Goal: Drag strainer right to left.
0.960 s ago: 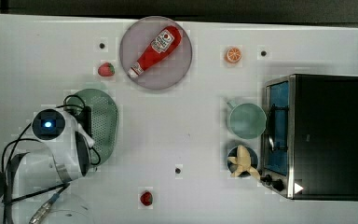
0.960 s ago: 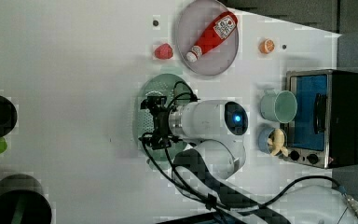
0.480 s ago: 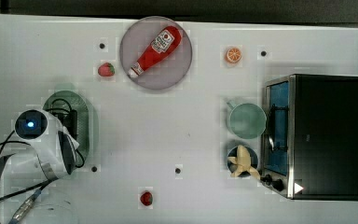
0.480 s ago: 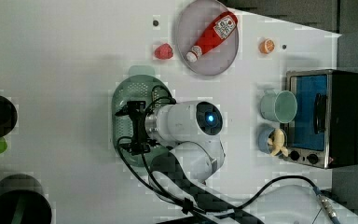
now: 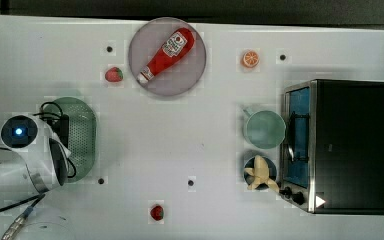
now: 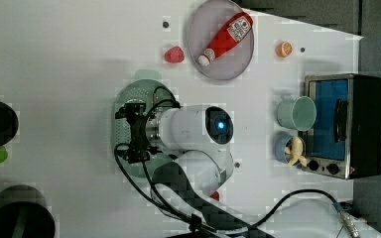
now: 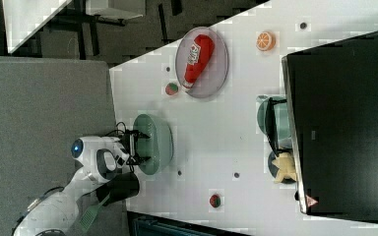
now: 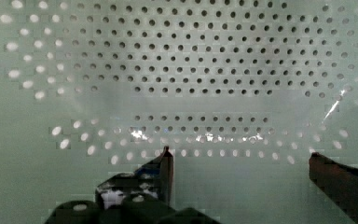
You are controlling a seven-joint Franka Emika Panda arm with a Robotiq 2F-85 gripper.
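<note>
Top view: strainer (image 5: 81, 136) sits on the top view's left, with more tabletop beyond it. Left view: mint oval under the arm. Wrist view: gripper (image 8: 240, 161) spread wide inside the holed bottom, gripping nothing.

Ketchup bottle (image 5: 166, 54) on grey plate (image 5: 192, 75); mug (image 5: 264, 129) beside toaster oven (image 5: 350, 145).

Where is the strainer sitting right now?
The strainer lies at the top view's far left of the table, partly under the open gripper, below the strawberry beside the grey plate.
</note>
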